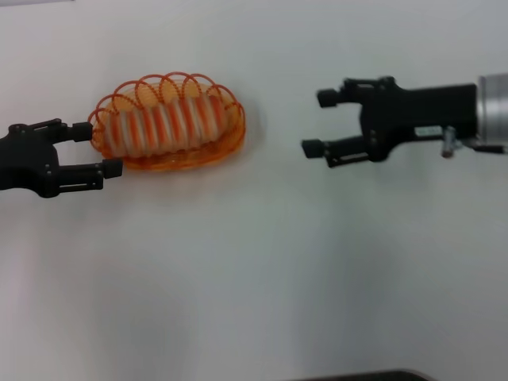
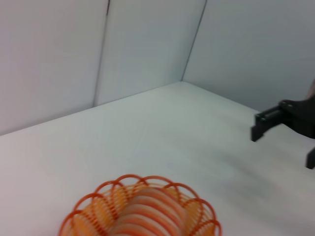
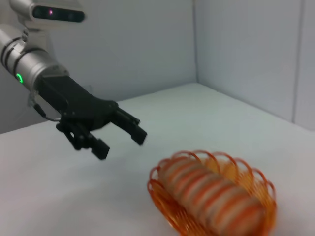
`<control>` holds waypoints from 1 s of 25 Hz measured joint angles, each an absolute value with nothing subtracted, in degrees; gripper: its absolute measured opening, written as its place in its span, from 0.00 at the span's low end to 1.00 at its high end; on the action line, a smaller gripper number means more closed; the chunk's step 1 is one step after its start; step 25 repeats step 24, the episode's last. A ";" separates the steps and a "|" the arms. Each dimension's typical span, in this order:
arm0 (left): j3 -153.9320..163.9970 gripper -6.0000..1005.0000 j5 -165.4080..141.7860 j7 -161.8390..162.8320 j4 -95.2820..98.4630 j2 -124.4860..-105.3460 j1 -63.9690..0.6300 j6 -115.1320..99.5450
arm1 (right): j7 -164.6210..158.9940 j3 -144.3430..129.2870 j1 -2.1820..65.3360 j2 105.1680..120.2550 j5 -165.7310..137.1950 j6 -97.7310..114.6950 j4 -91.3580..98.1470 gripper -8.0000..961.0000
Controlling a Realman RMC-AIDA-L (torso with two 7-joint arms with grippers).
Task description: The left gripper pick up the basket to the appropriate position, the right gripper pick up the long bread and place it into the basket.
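Note:
The orange wire basket rests on the white table, left of centre. The long bread, tan with orange stripes, lies inside it lengthwise. My left gripper is open at the basket's left end, its fingers above and just short of the rim and not clamped. My right gripper is open and empty, well to the right of the basket. The left wrist view shows the basket with the bread and the right gripper farther off. The right wrist view shows the basket, the bread and the left gripper.
The white table spreads in front of and between the arms. Pale wall panels stand beyond the table's far edge. A dark edge shows at the bottom of the head view.

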State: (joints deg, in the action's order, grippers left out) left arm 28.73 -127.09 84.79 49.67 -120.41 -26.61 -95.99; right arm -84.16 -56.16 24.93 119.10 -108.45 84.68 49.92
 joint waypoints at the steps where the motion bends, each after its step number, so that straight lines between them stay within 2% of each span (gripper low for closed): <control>1: 28.83 0.87 -127.09 84.78 49.53 -120.54 -26.59 -95.35 | -83.95 -55.75 24.01 119.04 -108.45 84.79 49.92 0.97; 10: 29.79 0.87 -127.55 84.70 49.46 -120.97 -26.28 -92.77 | -82.75 -53.09 20.89 118.83 -108.62 84.41 49.38 0.97; 25: 29.79 0.87 -127.62 84.48 49.51 -121.31 -25.11 -91.18 | -82.44 -52.47 22.34 119.03 -110.23 84.25 49.08 0.97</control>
